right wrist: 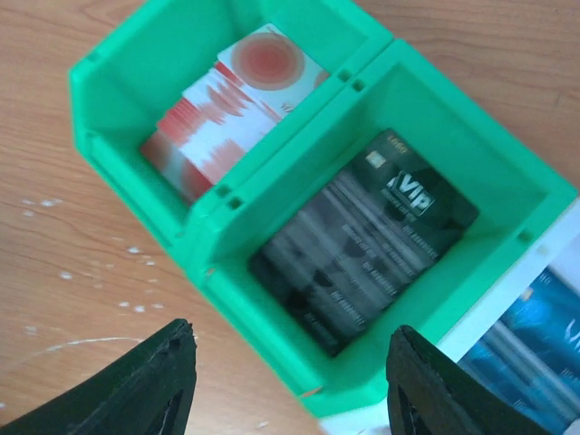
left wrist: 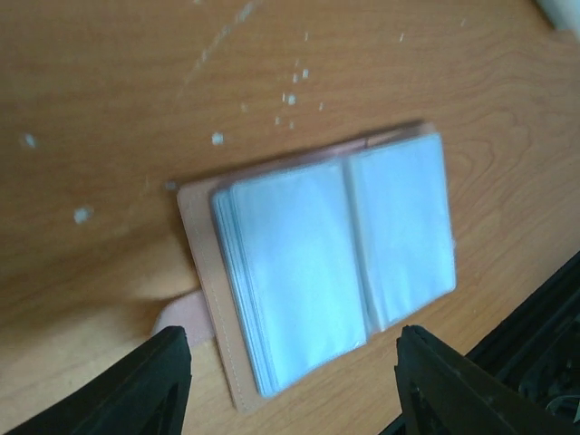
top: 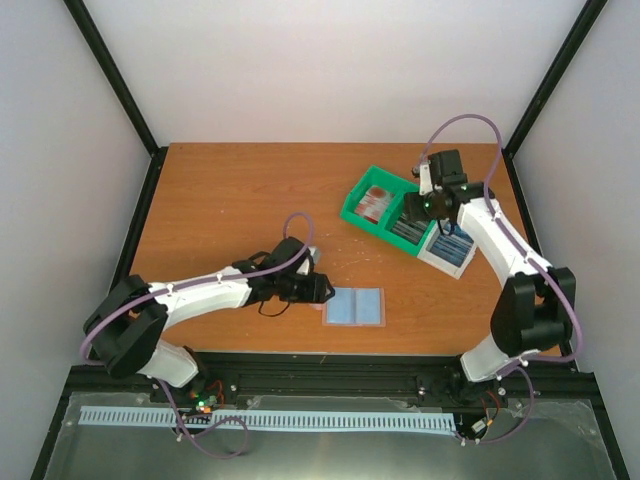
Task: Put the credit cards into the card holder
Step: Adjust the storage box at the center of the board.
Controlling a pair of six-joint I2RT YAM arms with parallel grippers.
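The card holder (top: 354,307) lies open on the table near the front edge, its pale blue sleeves (left wrist: 335,245) facing up inside a tan cover. My left gripper (top: 322,288) is just left of it and stands open (left wrist: 290,385), fingers wide apart above the holder's near corner, holding nothing. The credit cards sit in stacks in the tray: red-and-white ones (right wrist: 231,113), dark grey ones (right wrist: 362,240) and blue ones (right wrist: 544,344). My right gripper (top: 432,205) hovers open (right wrist: 290,385) over the dark stack's compartment, with nothing in it.
The green tray (top: 365,195) with a white end compartment (top: 447,255) stands at the back right of the wooden table. White specks dot the tabletop (left wrist: 217,138). A black rail runs along the table's near edge (top: 330,365).
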